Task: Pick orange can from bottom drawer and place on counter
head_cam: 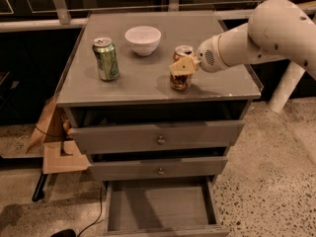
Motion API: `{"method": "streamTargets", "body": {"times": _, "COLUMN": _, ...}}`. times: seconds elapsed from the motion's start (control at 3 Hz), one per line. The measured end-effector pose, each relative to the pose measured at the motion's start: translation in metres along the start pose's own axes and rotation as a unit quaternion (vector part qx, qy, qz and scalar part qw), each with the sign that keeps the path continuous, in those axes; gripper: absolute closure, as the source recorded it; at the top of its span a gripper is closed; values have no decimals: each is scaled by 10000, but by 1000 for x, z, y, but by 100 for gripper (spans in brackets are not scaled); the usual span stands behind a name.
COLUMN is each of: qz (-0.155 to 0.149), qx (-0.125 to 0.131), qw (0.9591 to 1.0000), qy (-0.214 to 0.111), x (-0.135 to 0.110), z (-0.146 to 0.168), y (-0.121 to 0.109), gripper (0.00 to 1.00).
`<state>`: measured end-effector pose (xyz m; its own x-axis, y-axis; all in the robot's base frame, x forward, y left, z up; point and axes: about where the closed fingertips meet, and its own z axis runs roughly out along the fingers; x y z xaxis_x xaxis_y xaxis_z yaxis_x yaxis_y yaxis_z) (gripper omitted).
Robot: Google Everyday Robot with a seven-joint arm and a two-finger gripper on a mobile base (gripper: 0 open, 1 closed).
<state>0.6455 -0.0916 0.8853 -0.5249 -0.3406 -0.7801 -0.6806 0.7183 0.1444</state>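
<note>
The orange can [181,78] stands upright on the counter [143,73], right of the middle, with its silver top showing. My gripper [181,66] reaches in from the right on a white arm and is shut on the can's upper half. The bottom drawer [160,209] is pulled open below, and its grey floor is bare.
A green can [106,58] stands at the counter's left. A white bowl [143,39] sits at the back middle. The two upper drawers [159,138] are slightly open. A cardboard box [54,142] lies on the floor at the left. A white post [286,85] stands at the right.
</note>
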Motion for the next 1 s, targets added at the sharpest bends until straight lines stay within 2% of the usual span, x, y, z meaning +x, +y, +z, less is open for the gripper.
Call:
{"method": "streamTargets", "body": {"times": 0.33, "qz": 36, "qx": -11, "qw": 10000, "qy": -12, "x": 1, "z": 3, "y": -2, "gripper": 100}}
{"method": "streamTargets", "body": {"times": 0.67, "qz": 36, "qx": -11, "qw": 10000, "qy": -12, "x": 1, "z": 3, "y": -2, "gripper": 83}}
{"method": "streamTargets", "body": {"times": 1.0, "qz": 36, "qx": -11, "qw": 10000, "qy": -12, "x": 1, "z": 4, "y": -2, "gripper": 59}}
